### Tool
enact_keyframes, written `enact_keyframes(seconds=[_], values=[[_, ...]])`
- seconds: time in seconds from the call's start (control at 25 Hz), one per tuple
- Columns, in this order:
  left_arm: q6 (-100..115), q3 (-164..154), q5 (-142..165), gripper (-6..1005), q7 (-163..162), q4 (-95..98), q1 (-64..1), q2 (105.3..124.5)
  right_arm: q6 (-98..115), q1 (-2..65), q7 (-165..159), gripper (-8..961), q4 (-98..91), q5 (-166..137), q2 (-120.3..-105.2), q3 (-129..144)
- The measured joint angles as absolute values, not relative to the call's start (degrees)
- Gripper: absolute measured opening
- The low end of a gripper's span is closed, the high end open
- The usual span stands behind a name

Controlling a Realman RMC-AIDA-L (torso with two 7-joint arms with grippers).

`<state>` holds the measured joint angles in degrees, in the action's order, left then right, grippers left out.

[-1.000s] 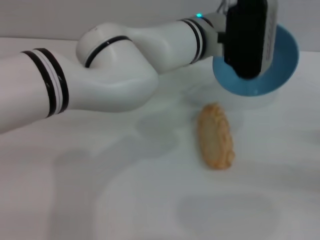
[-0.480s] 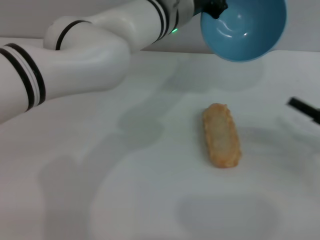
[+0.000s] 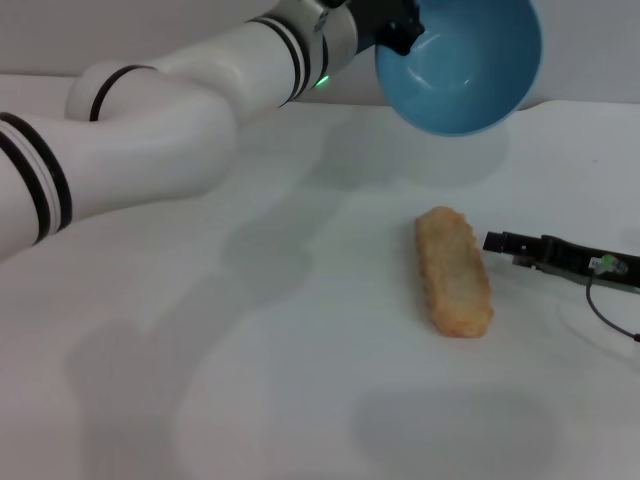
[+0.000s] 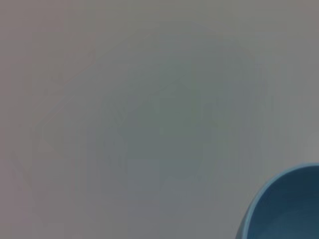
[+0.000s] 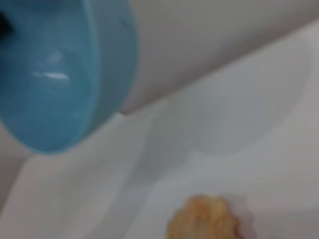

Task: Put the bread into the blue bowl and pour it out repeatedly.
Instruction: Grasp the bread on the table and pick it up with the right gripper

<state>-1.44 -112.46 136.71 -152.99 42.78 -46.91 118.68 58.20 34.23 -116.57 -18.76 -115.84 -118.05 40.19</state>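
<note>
Up above the surface (image 3: 250, 400) my left gripper (image 3: 395, 25) has the bowl (image 3: 465, 65) clamped at its rim, tipped toward me. Bread (image 3: 455, 272) lies below, underside up. Right gripper (image 3: 500, 241) sits beside it, fingers can't tell.

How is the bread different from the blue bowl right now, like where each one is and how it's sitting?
The bread lies flat on the white table; the blue bowl is held up off it by the left gripper, tipped with its opening facing the head camera. The bread is long, tan and rough-edged; the bowl is round, smooth and light blue. The bowl is empty. The right gripper sits beside the bread, not touching.
</note>
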Motion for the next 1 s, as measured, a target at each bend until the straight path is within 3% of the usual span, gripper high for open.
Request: enact_keyframes(seconds=[1.0], values=[[-2.97,-113.57,136.4,-2,-153.13,41.78,-45.78,119.0,52.15,39.51,-112.86,713,-10.72,-114.86,-119.08,40.98]])
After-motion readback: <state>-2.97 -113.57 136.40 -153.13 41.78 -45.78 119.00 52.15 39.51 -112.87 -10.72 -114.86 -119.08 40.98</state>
